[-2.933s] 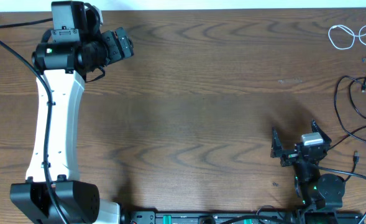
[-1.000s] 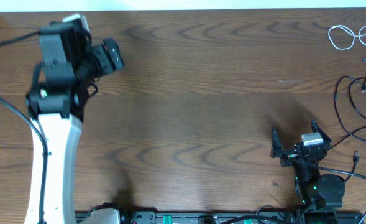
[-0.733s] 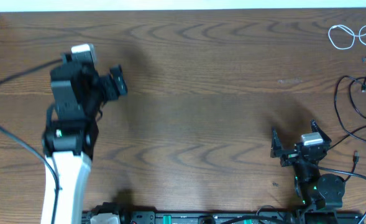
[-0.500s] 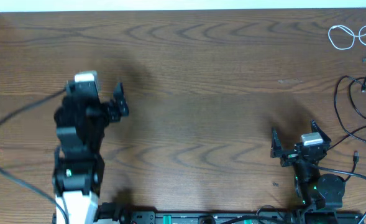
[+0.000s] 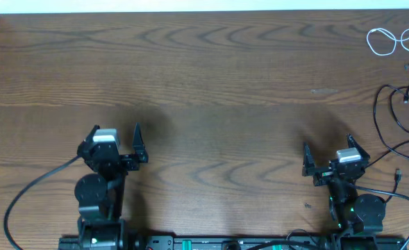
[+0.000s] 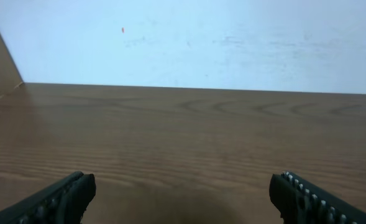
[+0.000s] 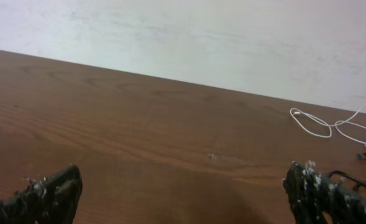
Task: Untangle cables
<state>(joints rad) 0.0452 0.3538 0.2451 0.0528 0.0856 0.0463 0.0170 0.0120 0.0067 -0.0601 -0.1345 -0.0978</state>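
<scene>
Our left arm and right arm sit folded low, well apart; left gripper and right gripper gape wide, empty.

Two cables: one white cable, one black cable. Two grippers — left gripper and right gripper — each with two fingers. One table.

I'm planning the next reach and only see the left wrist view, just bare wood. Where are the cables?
Observer: The white cable lies coiled at the far right corner of the table.
Operator: And the black one?
Observer: The black cable loops along the right edge, nearer the robot than the white one.
Operator: Right tool holding anything?
Observer: No, the right tool is open and empty, left of those loops.
</scene>
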